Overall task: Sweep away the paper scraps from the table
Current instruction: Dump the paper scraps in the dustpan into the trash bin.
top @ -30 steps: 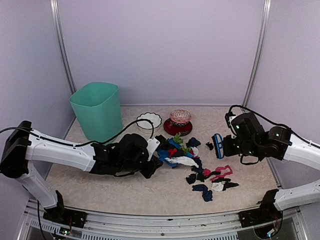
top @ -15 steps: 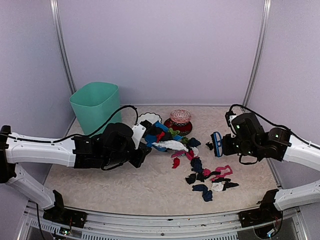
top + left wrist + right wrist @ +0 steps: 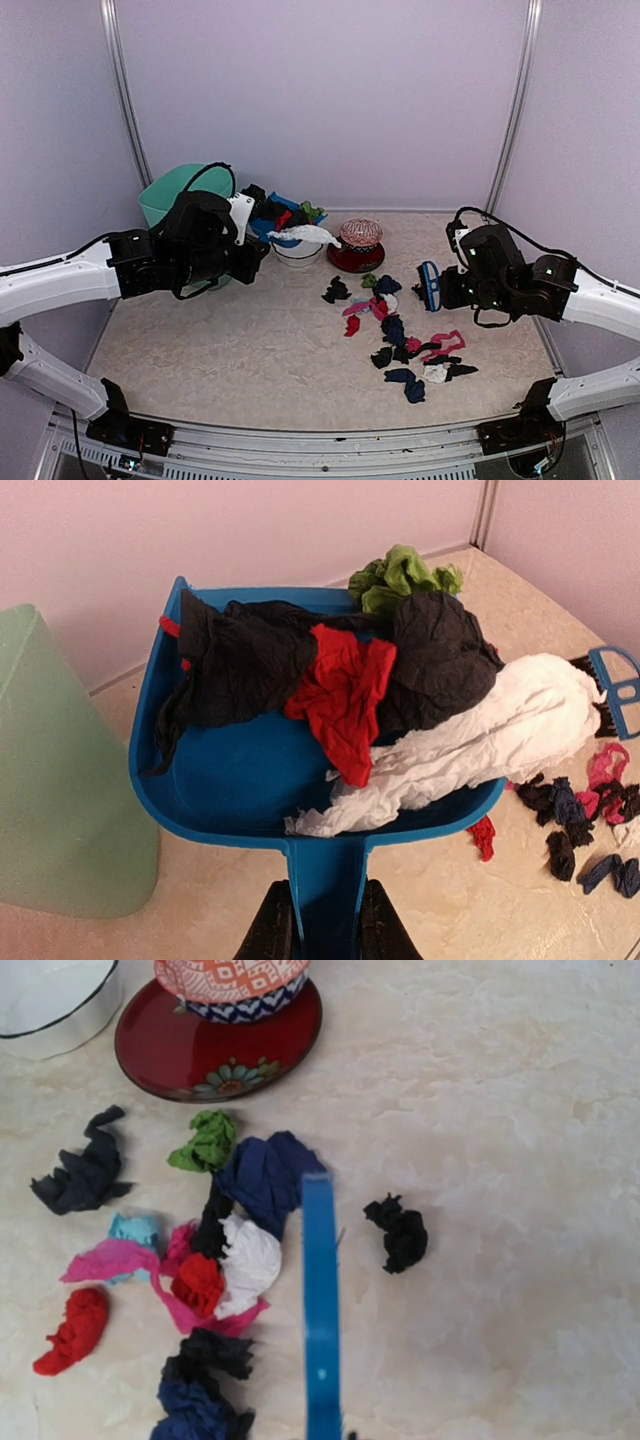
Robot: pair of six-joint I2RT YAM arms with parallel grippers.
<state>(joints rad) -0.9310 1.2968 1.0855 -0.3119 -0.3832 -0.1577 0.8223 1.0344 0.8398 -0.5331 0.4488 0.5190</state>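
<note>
Claws on both arms are clenched. At the bottom of the left wrist view the left claw (image 3: 320, 925) pinches the handle of a blue dustpan (image 3: 230, 780), one dark finger on each side. The pan is heaped with paper scraps (image 3: 340, 695): black wads, a red one in the middle, a green one at the far rim and a long white piece draped over the right lip. In the overhead view the dustpan sits in the upper left of the frame, just right of the green bin (image 3: 160, 200), and its white piece overlaps a white bowl (image 3: 298, 252).

More paper scraps lie loose on the counter (image 3: 230, 370) at centre right, a scatter of black, dark blue, pink, red, white and green pieces running from below the red plate (image 3: 355, 260) toward the lower right. Just right of that scatter the right claw (image 3: 448, 290) grips a small blue hand brush (image 3: 431, 285). In the right wrist view the brush shows as a narrow blue bar at bottom centre, with one black wad alone to its right and a patterned bowl (image 3: 235, 980) standing on the red plate at the top
</note>
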